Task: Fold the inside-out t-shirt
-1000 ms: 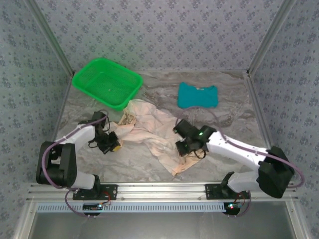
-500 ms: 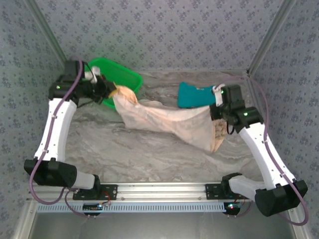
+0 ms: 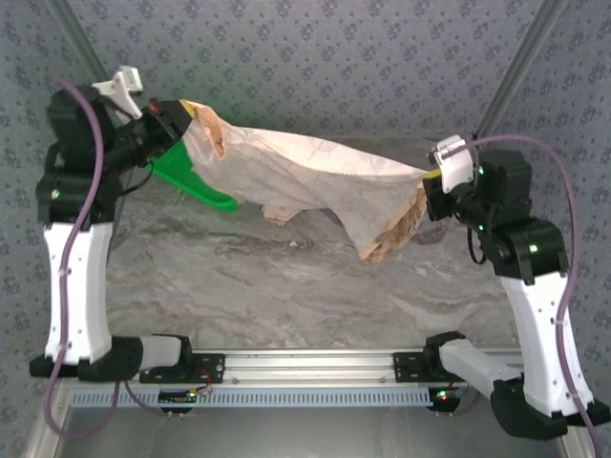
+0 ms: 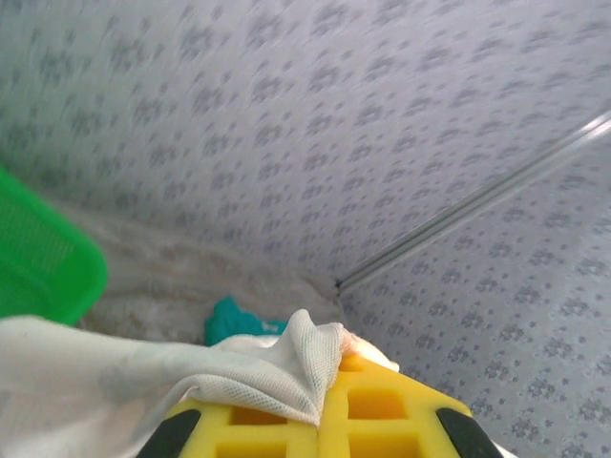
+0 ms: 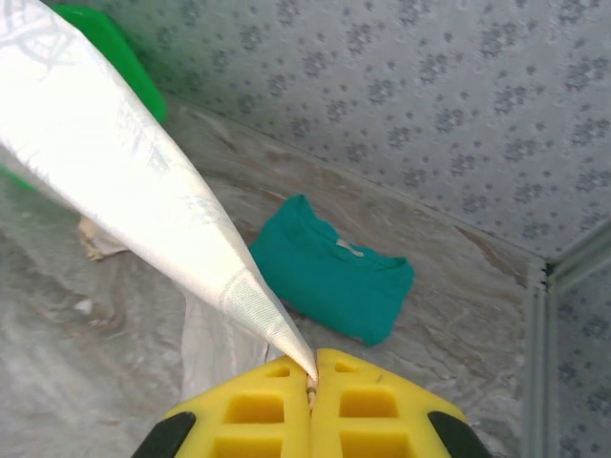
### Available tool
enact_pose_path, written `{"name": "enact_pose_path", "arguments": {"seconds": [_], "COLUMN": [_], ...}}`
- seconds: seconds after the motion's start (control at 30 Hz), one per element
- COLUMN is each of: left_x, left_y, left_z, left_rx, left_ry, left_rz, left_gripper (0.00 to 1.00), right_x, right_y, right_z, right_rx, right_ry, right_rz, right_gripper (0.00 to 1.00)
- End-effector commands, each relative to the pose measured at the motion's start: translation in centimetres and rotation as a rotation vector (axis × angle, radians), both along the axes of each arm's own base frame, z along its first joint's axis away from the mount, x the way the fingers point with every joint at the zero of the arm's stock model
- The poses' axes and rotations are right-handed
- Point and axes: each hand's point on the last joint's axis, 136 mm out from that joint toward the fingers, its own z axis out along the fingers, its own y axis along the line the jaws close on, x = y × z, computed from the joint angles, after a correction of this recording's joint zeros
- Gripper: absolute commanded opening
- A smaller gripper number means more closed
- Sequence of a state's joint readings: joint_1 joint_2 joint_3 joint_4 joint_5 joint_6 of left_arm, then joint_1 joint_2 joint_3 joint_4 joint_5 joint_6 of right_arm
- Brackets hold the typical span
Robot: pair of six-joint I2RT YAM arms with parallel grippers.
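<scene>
The inside-out t-shirt hangs stretched in the air between both raised arms, pale cream side out, with a peach fold sagging at its right end. My left gripper is shut on its upper left corner, high over the table's back left. The right gripper is shut on the opposite corner at the right. In the left wrist view the cloth bunches over the yellow pads. In the right wrist view the t-shirt runs taut into the closed yellow pads.
A green basket sits at the back left, partly behind the shirt. A folded teal garment lies on the marbled table at the back right. Patterned walls close in three sides.
Both arms rose from the table, lifting the t-shirt off the surface and spreading it wide. The left gripper went up and back left, the right gripper up and to the right.
</scene>
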State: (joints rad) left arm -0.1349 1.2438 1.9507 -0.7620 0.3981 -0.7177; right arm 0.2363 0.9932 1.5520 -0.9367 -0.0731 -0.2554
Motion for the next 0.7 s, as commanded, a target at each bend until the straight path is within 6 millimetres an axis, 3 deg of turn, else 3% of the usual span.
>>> {"name": "enact_pose_path", "arguments": {"seconds": [0.0,0.07,0.27,0.33,0.43,0.6,0.67], "left_x": [-1.9,-1.2,1.9,3.1,5.2,7.8,8.5], "left_y": [1.0,0.9,0.5,0.1,-0.5,0.0,0.4], "left_z": [2.7,0.6,-9.6,-13.4,-17.6,-23.6,-25.7], "left_rx": [0.050,0.044,0.014,0.010,0.008,0.065,0.081], "left_ry": [-0.171,-0.101,0.193,0.301,0.386,0.510,0.558], "left_rz": [0.051,0.047,0.058,0.057,0.043,0.063,0.066], "left_gripper": [0.00,0.00,0.00,0.00,0.00,0.00,0.00], "right_x": [-0.9,-0.6,0.1,1.2,3.4,6.4,7.4], "right_y": [1.4,1.7,3.6,3.5,3.3,4.1,4.0], "right_z": [-4.9,-8.0,-15.3,-18.7,-23.4,-28.2,-29.2], "right_rx": [0.045,0.058,0.106,0.125,0.138,0.188,0.179], "right_ry": [0.187,0.298,0.555,0.662,0.790,0.892,0.902], "right_rz": [0.055,0.040,0.081,0.036,-0.022,-0.076,-0.105], "right_gripper": [0.00,0.00,0.00,0.01,0.04,0.05,0.09]}}
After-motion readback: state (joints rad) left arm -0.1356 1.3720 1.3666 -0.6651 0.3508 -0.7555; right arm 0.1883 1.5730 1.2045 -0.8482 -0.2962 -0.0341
